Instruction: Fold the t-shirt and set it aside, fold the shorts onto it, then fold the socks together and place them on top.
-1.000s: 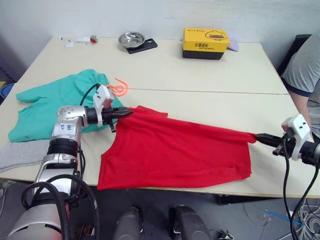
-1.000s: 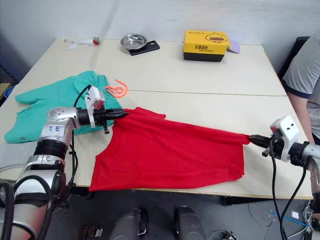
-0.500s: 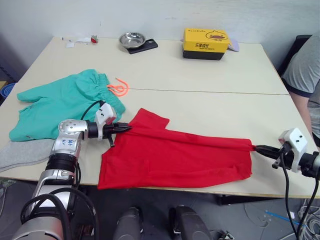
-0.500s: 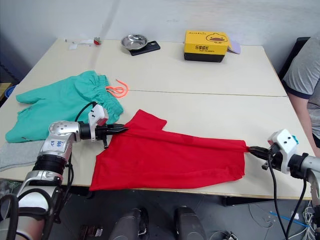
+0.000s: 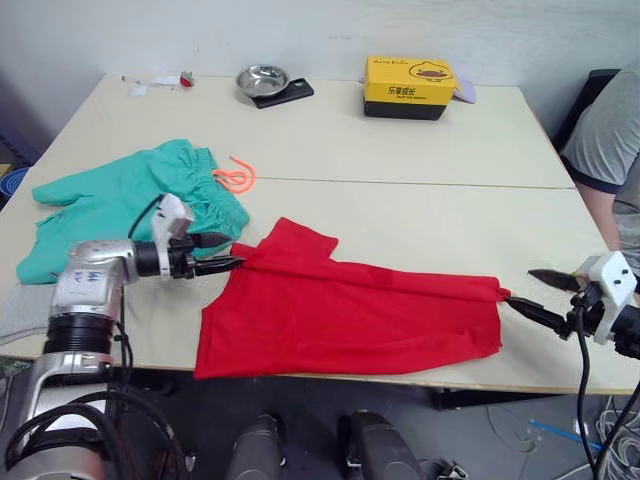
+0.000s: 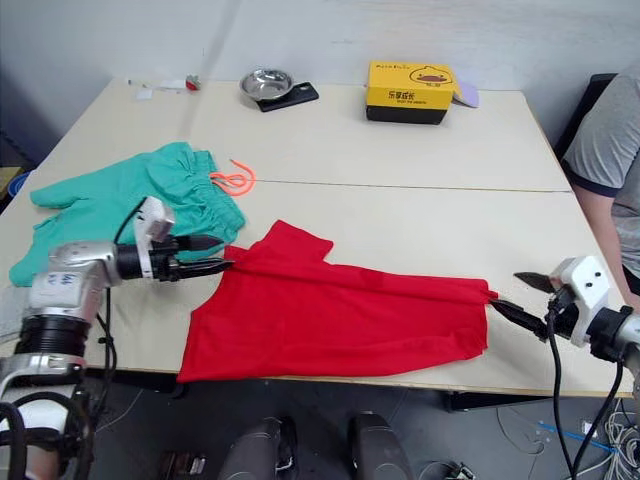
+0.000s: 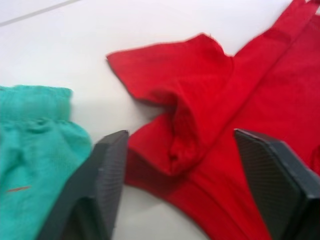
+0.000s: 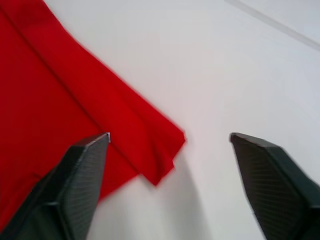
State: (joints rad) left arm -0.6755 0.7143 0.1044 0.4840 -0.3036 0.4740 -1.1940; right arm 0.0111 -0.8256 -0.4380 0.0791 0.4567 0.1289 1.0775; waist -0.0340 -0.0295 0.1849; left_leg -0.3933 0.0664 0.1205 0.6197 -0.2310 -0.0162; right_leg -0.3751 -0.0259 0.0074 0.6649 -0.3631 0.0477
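The red t-shirt (image 5: pixel 350 310) lies flat on the table's near half, a sleeve (image 5: pixel 295 240) sticking up at its left end. My left gripper (image 5: pixel 232 250) is open at the shirt's left edge, its fingers (image 7: pixel 100 185) on either side of a bunched fold of the t-shirt (image 7: pixel 200 100). At the shirt's right corner (image 8: pixel 160 150), my right gripper (image 5: pixel 520 286) is open too, holding nothing. The teal-green shorts (image 5: pixel 120 200) lie spread at the left, the orange drawstring (image 5: pixel 238 177) beside the waistband. A grey sock (image 5: pixel 18 318) peeks out at the table's left front edge, partly behind my left arm.
At the back of the table (image 5: pixel 400 160) stand a yellow box (image 5: pixel 410 85) and a metal bowl (image 5: pixel 262 78) on a black slab. Small scraps (image 5: pixel 160 80) lie at the far left corner. A person in a grey shirt (image 5: pixel 610 140) sits at the right.
Both grippers have opened and let go of the t-shirt, which now rests on the table. My left arm has drawn back to the left and my right a little to the right.
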